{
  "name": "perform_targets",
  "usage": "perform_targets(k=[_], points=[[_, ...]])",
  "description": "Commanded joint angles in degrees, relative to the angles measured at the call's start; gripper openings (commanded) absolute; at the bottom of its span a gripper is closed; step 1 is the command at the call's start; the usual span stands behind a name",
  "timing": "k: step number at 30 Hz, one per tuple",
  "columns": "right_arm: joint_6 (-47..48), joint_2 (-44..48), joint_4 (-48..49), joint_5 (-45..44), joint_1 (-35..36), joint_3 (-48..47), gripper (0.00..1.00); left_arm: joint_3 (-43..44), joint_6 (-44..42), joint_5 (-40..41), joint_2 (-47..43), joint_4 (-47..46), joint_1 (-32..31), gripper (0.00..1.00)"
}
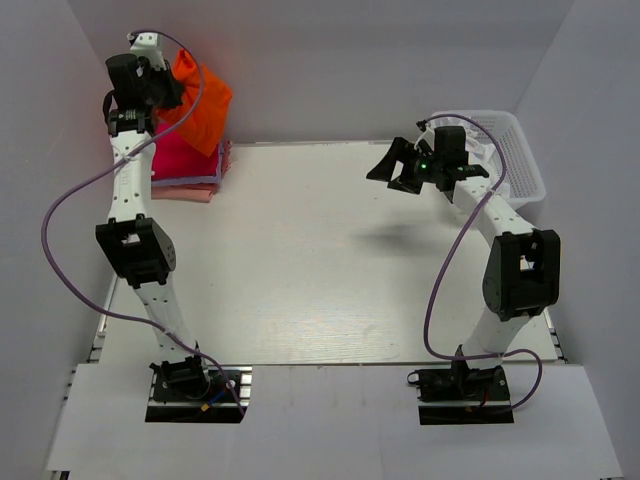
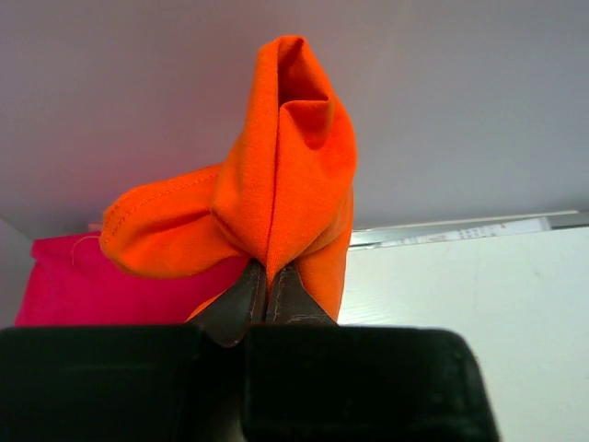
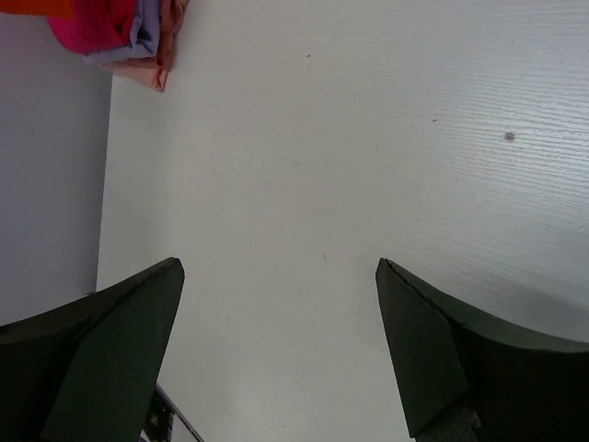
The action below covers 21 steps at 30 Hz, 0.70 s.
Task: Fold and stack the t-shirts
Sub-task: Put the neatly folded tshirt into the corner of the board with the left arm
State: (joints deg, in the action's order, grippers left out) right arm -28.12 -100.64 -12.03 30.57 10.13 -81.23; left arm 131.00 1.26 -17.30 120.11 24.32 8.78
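My left gripper (image 1: pixel 170 92) is shut on the bright orange-red t-shirt (image 1: pixel 202 102) and holds it bunched above the stack at the table's back left corner. In the left wrist view the fingertips (image 2: pixel 269 276) pinch a fold of the orange shirt (image 2: pixel 285 157), which hangs over the magenta-pink shirt (image 2: pixel 74 285). The stack is the folded magenta-pink shirt (image 1: pixel 182 152) on top, the lavender one (image 1: pixel 216 168) under it and the light pink one (image 1: pixel 185 192) at the bottom. My right gripper (image 1: pixel 393 170) is open and empty above the table's right middle (image 3: pixel 281 276). The right wrist view shows the stack (image 3: pixel 138 37) at the far corner.
A white plastic basket (image 1: pixel 515 150) stands at the back right, behind the right arm. The white table (image 1: pixel 320 260) is walled in at the back and both sides. Purple cables loop beside each arm.
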Motion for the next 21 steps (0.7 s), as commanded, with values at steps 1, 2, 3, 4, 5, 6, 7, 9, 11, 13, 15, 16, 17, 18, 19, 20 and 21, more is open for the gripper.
perform_targets(k=[1, 2, 3, 4, 5, 6, 7, 9, 11, 13, 15, 16, 17, 18, 19, 20, 21], points=[[0.3, 0.5, 2.8, 0.3, 0.0, 0.5, 0.91, 0.0, 3.4, -3.7, -2.5, -3.9, -0.3, 0.0], [0.2, 0.5, 2.8, 0.3, -0.1, 0.6, 0.91, -0.9, 4.6, -3.7, -2.5, -3.9, -0.3, 0.0], [0.0, 0.4, 2.9, 0.3, -0.2, 0.7, 0.91, -1.9, 4.6, -3.7, -2.5, -4.8, -0.3, 0.0], [0.0, 0.4, 3.0, 0.2, 0.0, 0.6, 0.91, -3.5, 4.6, -2.9, -2.5, -5.5, -0.3, 0.0], [-0.3, 0.3, 3.0, 0.2, 0.0, 0.6, 0.91, -4.2, 4.6, -1.7, -2.5, -5.5, -0.3, 0.0], [-0.4, 0.2, 3.0, 0.2, 0.2, 0.6, 0.91, -4.2, 4.6, 0.1, -2.5, -5.5, -0.3, 0.0], [-0.4, 0.3, 3.1, 0.1, 0.1, 0.5, 0.91, -4.7, 4.6, 0.2, -2.5, -5.5, -0.3, 0.0], [-0.6, 0.3, 3.2, -0.2, 0.1, 0.5, 0.91, -4.7, 4.6, 0.2, -1.9, -4.7, 0.8, 0.0], [-0.7, 0.2, 2.9, -0.3, 0.0, 0.6, 0.91, -5.8, 4.0, 2.9, -1.4, -4.2, 1.3, 0.0], [-1.0, -0.3, 2.1, -0.2, 0.2, -0.5, 0.91, -8.0, 2.3, 4.0, -1.4, -4.8, 1.3, 0.0], [-1.1, -0.2, 1.9, 0.2, 0.2, -1.2, 0.91, -7.6, 1.6, 6.7, 0.6, -3.7, 1.3, 0.0], [-1.1, -0.4, 2.0, 0.2, 0.1, -1.5, 0.91, -7.0, 1.0, 7.8, 2.4, -2.4, 1.3, 0.0], [-1.1, -0.3, 2.3, 0.1, 0.2, -1.6, 0.91, -7.0, 1.0, 9.7, 2.9, -1.7, 1.9, 0.0], [-1.5, -0.1, 2.3, 0.0, 0.3, -1.6, 0.91, -7.0, 1.0, 10.5, 2.9, -1.7, 2.4, 0.0], [-1.5, 0.1, 2.5, -0.1, 0.3, -1.6, 0.91, -7.0, 1.0, 10.5, 2.9, -2.6, 2.4, 0.0], [-1.5, 0.1, 2.5, -0.2, 0.0, -1.7, 0.91, -7.8, 1.0, 11.2, 2.9, -4.0, 3.0, 0.0], [-1.5, 0.0, 2.3, -0.1, 0.2, -1.6, 0.91, -8.3, 1.0, 11.2, 2.4, -4.6, 3.0, 0.0]])
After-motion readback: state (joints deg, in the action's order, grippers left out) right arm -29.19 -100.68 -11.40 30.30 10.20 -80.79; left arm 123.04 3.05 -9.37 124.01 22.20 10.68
